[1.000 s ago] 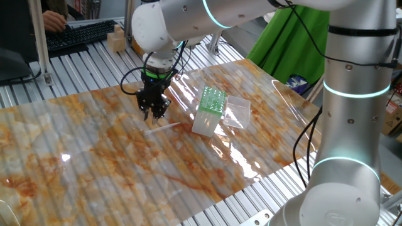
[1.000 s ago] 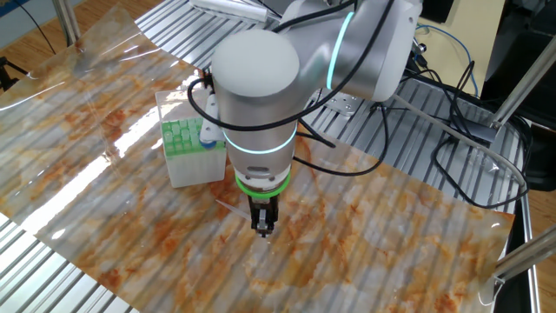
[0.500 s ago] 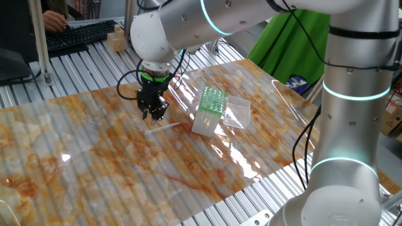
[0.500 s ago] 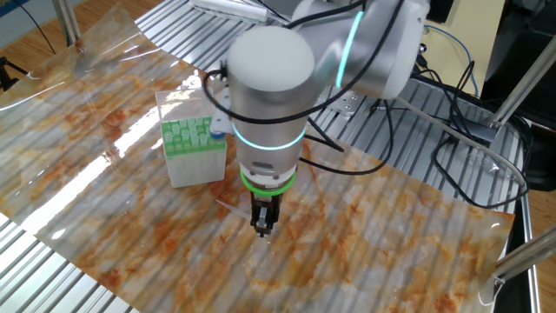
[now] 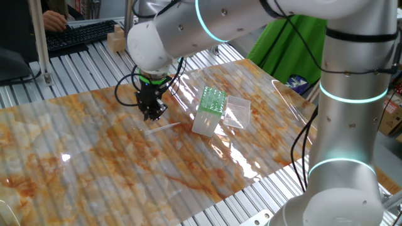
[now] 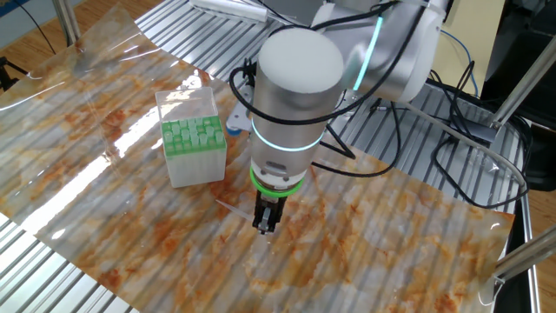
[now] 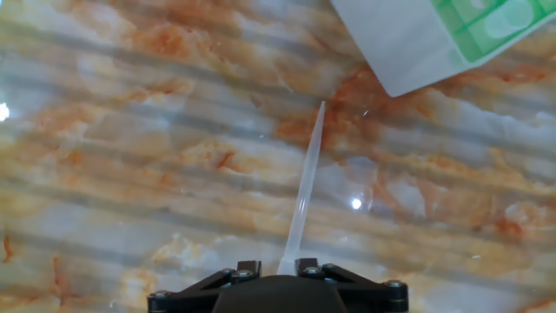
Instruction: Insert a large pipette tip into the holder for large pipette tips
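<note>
Staying in place above the tip (image 7: 304,187), the gripper (image 5: 152,113) grasps nothing; jaw spacing unclear. Box (image 5: 209,112) waits at three o'clock.

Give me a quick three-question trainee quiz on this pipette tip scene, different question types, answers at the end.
1. True or false: the thin translucent whitish plastic pipette tip lies flat on the marbled table sheet.
2. Multiple choice: the translucent white box with the green perforated grid top is A) lying on its side, B) upright beside the arm, C) hanging from the gripper.
3. Fill in: in the hand view, the tip's pointed end aims toward the ____.

Key:
1. True.
2. B.
3. Box; the point stops short of touching it.
</note>
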Robot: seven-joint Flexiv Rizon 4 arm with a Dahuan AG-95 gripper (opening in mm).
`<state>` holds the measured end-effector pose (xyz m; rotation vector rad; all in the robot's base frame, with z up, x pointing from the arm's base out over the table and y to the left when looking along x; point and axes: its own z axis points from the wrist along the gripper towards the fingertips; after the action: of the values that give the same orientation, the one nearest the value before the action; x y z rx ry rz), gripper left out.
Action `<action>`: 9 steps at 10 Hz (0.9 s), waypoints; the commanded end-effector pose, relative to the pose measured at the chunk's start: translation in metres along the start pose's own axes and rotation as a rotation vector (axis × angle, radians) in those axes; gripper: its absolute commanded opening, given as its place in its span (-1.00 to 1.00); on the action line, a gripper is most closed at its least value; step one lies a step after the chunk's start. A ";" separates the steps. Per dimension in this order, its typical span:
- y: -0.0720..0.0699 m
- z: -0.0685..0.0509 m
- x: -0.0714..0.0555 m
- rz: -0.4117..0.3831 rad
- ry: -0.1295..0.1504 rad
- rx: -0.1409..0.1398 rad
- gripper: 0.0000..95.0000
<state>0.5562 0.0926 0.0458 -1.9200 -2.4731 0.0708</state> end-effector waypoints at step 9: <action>0.004 0.015 0.005 0.065 -0.098 0.019 -0.20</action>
<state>0.5583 0.0978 0.0308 -2.0410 -2.4572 0.1955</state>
